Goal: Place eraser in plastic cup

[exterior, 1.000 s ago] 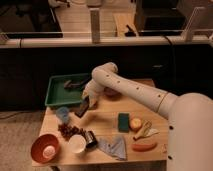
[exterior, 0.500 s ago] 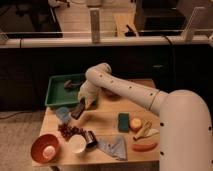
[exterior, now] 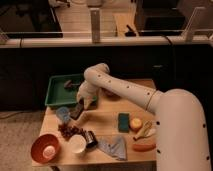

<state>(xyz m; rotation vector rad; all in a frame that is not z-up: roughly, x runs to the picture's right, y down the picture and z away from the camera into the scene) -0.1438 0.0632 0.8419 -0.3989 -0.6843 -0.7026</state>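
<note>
My gripper (exterior: 80,106) hangs at the end of the white arm, over the left part of the wooden table (exterior: 107,112), just in front of the green tray. It is shut on the eraser (exterior: 77,112), a small dark block that sticks down from the fingers. The plastic cup (exterior: 63,114), a small light-blue tumbler, stands upright just left of the eraser, close beside it. The eraser is beside the cup's rim, not inside the cup.
A green tray (exterior: 60,95) sits at the back left. At the front stand an orange bowl (exterior: 44,148), a white bowl (exterior: 77,144), a dark can (exterior: 91,139), dark grapes (exterior: 67,131) and a blue cloth (exterior: 114,147). A green sponge (exterior: 123,121) and fruit (exterior: 136,124) lie at the right.
The gripper has moved left and down from the tray's front edge toward the light-blue cup, carrying the dark eraser with it.
</note>
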